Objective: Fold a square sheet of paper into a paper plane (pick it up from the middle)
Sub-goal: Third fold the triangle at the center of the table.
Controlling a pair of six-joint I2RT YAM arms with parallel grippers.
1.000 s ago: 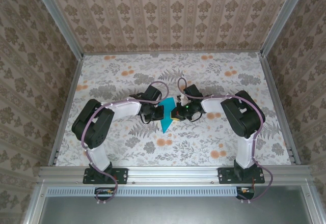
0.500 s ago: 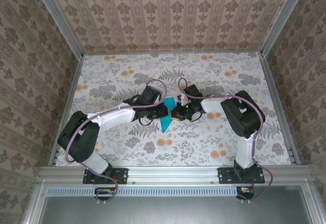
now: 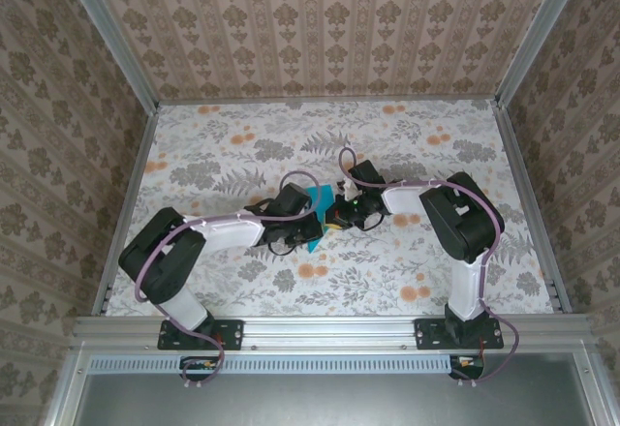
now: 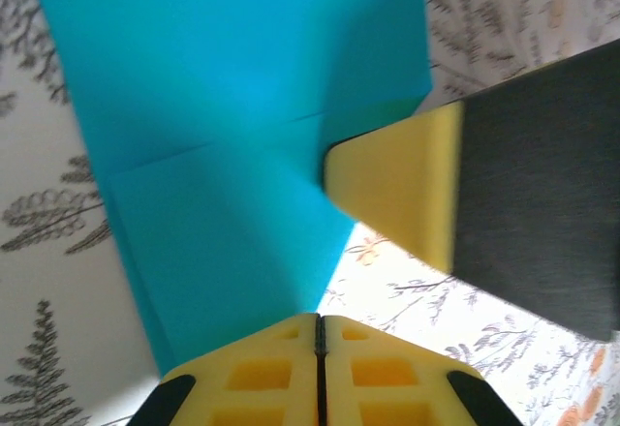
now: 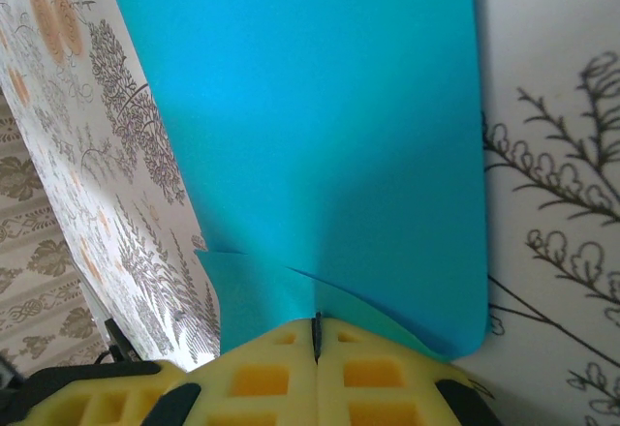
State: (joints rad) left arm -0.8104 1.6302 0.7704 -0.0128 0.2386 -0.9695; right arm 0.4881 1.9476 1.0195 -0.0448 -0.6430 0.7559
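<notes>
The teal-blue paper plane (image 3: 318, 197) lies on the floral table between my two grippers, wide end away and point toward the near side. My right gripper (image 3: 332, 217) is shut on it from the right. In the right wrist view the paper plane's (image 5: 320, 106) crease runs straight into the shut right gripper (image 5: 317, 329). My left gripper (image 3: 306, 236) is almost shut too. In the left wrist view it (image 4: 320, 324) sits over the narrow end of the paper plane (image 4: 223, 106); a pinch cannot be made out. The right gripper's yellow finger (image 4: 397, 194) touches the paper's right edge.
The floral table (image 3: 417, 145) has patterned walls at the back and both sides. A metal rail (image 3: 329, 327) runs along the near edge where both arm bases are bolted. The left arm (image 3: 213, 230) stretches low across the table's near left.
My left gripper slid toward the near end of the paper, opening slightly and starting to shut again, and now covers more of the plane's narrow part. The right gripper has stayed where it was.
</notes>
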